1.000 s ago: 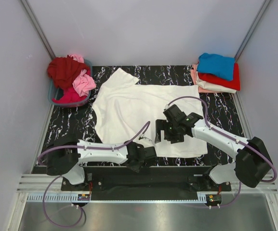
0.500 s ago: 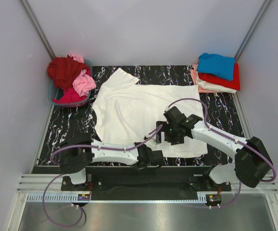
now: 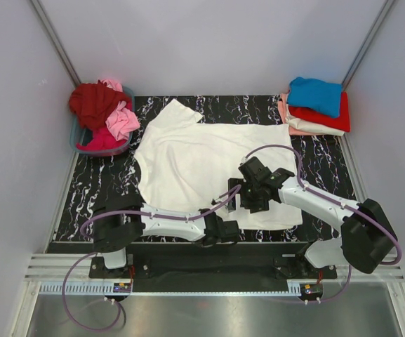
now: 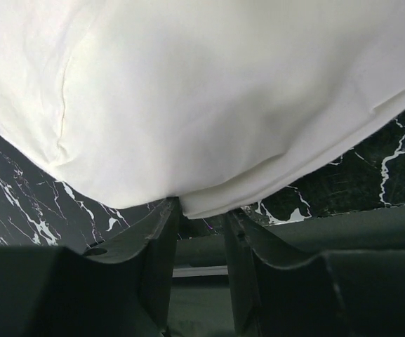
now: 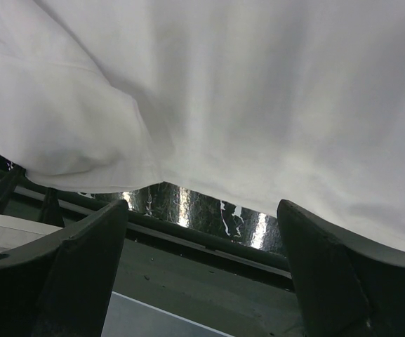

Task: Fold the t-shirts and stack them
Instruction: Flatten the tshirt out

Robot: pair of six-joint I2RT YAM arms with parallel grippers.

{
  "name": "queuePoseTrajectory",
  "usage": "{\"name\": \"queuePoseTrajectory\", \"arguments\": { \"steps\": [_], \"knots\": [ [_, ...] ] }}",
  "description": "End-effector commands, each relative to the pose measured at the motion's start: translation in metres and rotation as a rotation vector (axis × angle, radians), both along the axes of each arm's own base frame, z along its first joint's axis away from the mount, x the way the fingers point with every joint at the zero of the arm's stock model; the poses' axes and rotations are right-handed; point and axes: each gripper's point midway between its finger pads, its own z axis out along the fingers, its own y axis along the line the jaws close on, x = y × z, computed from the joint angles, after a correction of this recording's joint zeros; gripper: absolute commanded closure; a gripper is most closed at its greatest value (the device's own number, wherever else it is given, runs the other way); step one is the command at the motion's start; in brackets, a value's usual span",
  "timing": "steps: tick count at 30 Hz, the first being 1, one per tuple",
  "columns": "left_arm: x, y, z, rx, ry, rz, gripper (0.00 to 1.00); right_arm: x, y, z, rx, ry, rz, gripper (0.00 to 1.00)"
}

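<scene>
— Start at the left. What lies out that way?

— Well beyond the left claw and off to its left, at the far left corner of the tabletop, a basket holds a crumpled heap. A dark red shirt lies on top, a pink shirt is beside it, and a magenta shirt is underneath.

— And the left claw itself?

— It sits low at the near edge of the tabletop, its tips right at the near hem of the white t-shirt. That shirt is spread flat over the middle of the tabletop, ahead of both claws. In the left wrist view the fingers stand only a narrow gap apart, and the hem dips down to that gap. Whether they nip the cloth I cannot tell.

— The right claw?

— The right claw hovers just to the right of the left one and a little farther in, over the near right part of the white t-shirt. Its fingers are spread wide with nothing gripped. The hem runs across close to their tips, with black marbled tabletop showing past it.

— Further right?

— Well beyond the right claw and to its right, at the far right corner, sits a folded stack. A blue shirt is on top, a red shirt is under it, and a salmon shirt and a pale layer are at the bottom.
</scene>
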Motion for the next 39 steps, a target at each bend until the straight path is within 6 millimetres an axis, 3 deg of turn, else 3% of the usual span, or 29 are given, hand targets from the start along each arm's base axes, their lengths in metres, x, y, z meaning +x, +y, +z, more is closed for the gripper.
{"name": "queuePoseTrajectory", "arguments": {
  "steps": [1, 6, 10, 13, 16, 18, 21, 27, 29, 33, 39],
  "knots": [
    [0.011, -0.015, 0.003, -0.032, -0.056, -0.021, 0.64, 0.004, 0.011, 0.003, 0.046, -0.009, 0.003, 0.06],
    [0.014, -0.014, 0.001, -0.009, -0.063, -0.033, 0.64, 0.003, 0.012, 0.001, 0.054, -0.002, 0.005, 0.06],
    [0.017, -0.012, 0.000, 0.006, -0.073, -0.033, 0.72, 0.003, 0.014, 0.000, 0.060, 0.004, 0.006, 0.06],
    [0.021, -0.011, 0.001, 0.006, -0.084, -0.028, 0.81, 0.003, 0.014, -0.003, 0.059, 0.006, 0.007, 0.06],
    [0.023, -0.009, 0.003, 0.009, -0.098, -0.030, 0.97, 0.002, 0.015, -0.004, 0.058, 0.014, 0.009, 0.06],
    [0.025, -0.009, 0.006, 0.010, -0.108, -0.029, 1.00, 0.002, 0.015, -0.004, 0.060, 0.015, 0.011, 0.07],
    [0.019, -0.008, 0.018, 0.026, -0.091, -0.031, 1.00, 0.003, 0.015, -0.001, 0.057, 0.012, 0.013, 0.06],
    [-0.025, 0.015, 0.040, 0.134, -0.006, -0.058, 1.00, 0.013, 0.006, 0.014, 0.021, -0.060, -0.017, 0.06],
    [-0.044, 0.023, 0.043, 0.158, 0.035, -0.080, 1.00, 0.015, -0.004, 0.018, -0.014, -0.075, -0.075, 0.05],
    [-0.067, 0.044, 0.042, 0.222, 0.063, -0.073, 1.00, 0.029, -0.047, 0.044, -0.116, -0.218, -0.298, 0.01],
    [-0.078, 0.066, 0.045, 0.221, 0.062, -0.027, 1.00, 0.011, -0.111, 0.065, -0.174, -0.314, -0.610, 0.00]
  ]
}}
